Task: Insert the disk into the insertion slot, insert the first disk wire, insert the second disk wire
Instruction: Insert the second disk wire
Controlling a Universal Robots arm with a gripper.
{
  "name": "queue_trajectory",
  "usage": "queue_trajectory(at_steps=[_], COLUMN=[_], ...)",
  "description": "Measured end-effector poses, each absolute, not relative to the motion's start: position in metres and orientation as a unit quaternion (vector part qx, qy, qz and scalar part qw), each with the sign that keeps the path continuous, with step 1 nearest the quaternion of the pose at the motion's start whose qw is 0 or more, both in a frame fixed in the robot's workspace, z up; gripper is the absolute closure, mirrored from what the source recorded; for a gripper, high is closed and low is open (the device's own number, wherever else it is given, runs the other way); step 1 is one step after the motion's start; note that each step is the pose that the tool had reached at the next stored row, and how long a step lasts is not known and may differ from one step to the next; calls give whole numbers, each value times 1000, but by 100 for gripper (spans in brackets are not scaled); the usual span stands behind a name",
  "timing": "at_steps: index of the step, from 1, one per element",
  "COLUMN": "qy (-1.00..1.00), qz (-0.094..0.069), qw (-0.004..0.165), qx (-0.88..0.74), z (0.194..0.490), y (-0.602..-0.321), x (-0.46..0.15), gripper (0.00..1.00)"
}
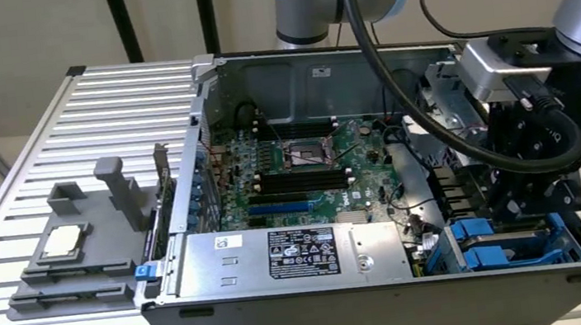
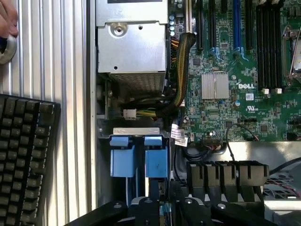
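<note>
disk: The disk [image 2: 122,162] is seen by its bright blue carrier, end-on, in the front corner of the computer case [image 1: 397,307] beside the worktop's near edge. Its silver body is hardly seen.
insertion slot: The insertion slot [image 1: 562,239] is taken up by the blue carrier. The disk is judged to be seated, or very nearly so.
gripper: The gripper [image 2: 153,207] is held low over the carrier, just beside its blue tabs, and is seen in the exterior view [image 1: 528,200] hanging over the same corner.
jaws: They are part open, and no thing is seen to be held.
step in hand: The disk step is judged to be at its close. No wire is seen plugged at the carrier, so both wire steps are judged undone.
wires: A sleeved wire bundle [image 2: 181,70] and a small white plug [image 2: 129,113] are seen near the slot, between it and the power-supply box [image 1: 279,255].
what a move here calls for: Fine alignment is needed in a cramped corner, with care for the loose leads and the motherboard [image 1: 291,171].
surroundings: The case is carried on the slatted worktop [image 1: 35,160], and a grey fixture [image 1: 79,247] stands toward the exterior view's left. A keyboard [image 2: 26,155] and a person's hand [image 2: 7,19] are seen beside the case.
</note>
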State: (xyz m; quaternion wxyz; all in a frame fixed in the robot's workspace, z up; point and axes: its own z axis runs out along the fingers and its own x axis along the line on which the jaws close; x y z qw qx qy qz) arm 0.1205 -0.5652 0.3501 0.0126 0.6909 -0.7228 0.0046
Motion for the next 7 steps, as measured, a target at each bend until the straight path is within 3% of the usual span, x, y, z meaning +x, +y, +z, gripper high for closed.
queue_trajectory(at_steps=[7], qy=[-723], qz=[5], qw=[12], qx=[691], z=[350], y=[-565], x=[120], gripper=[76])
